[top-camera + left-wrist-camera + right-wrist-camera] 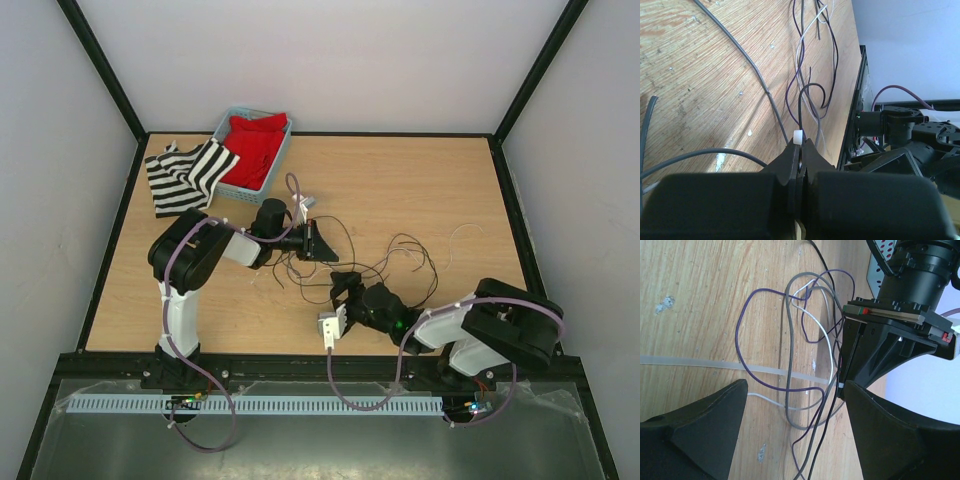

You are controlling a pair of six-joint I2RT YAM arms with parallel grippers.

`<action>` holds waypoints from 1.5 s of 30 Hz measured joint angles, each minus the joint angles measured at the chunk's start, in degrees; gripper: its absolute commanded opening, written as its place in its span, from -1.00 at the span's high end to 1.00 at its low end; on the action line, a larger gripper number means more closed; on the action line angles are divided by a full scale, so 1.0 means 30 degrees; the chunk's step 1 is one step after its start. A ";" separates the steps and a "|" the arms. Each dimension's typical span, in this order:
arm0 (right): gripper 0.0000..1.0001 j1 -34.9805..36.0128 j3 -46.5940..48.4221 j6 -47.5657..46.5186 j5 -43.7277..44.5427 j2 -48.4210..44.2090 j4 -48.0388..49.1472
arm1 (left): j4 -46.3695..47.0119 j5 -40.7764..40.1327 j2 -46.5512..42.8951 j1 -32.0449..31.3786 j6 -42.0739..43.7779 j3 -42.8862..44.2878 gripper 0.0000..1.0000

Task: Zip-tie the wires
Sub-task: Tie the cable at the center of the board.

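The wires (405, 255) lie in loose loops on the wooden table, right of centre. In the left wrist view they (802, 60) curl just ahead of my left gripper (801, 142), which is shut on the white end of the zip tie (798, 136). The zip tie's pale strip (700, 363) runs flat across the wood under the wires (789, 350) to the left gripper's tip. My right gripper (796, 385) hangs open over those loops, close to the left gripper (322, 242). In the top view the right gripper (343, 290) sits just in front of it.
A blue basket (280, 158) holding a red cloth (255, 145) stands at the back left. A black-and-white striped cloth (185, 175) lies beside it. Black frame rails border the table.
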 measured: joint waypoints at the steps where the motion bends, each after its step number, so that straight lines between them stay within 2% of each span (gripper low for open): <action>1: -0.79 0.0000 0.0109 -0.0175 0.0117 0.0270 0.0175 | -0.0007 0.0022 0.0000 0.0000 -0.0022 0.0000 1.00; 20: -0.84 0.0066 0.1297 -0.3286 0.1501 0.3016 0.1894 | -0.0437 0.0197 0.0000 -0.0015 -0.0051 0.0036 1.00; 45: -0.84 0.2696 0.1209 -0.3417 0.1807 0.5151 0.5246 | -0.1137 0.0219 0.0000 -0.0255 -0.0255 0.0350 1.00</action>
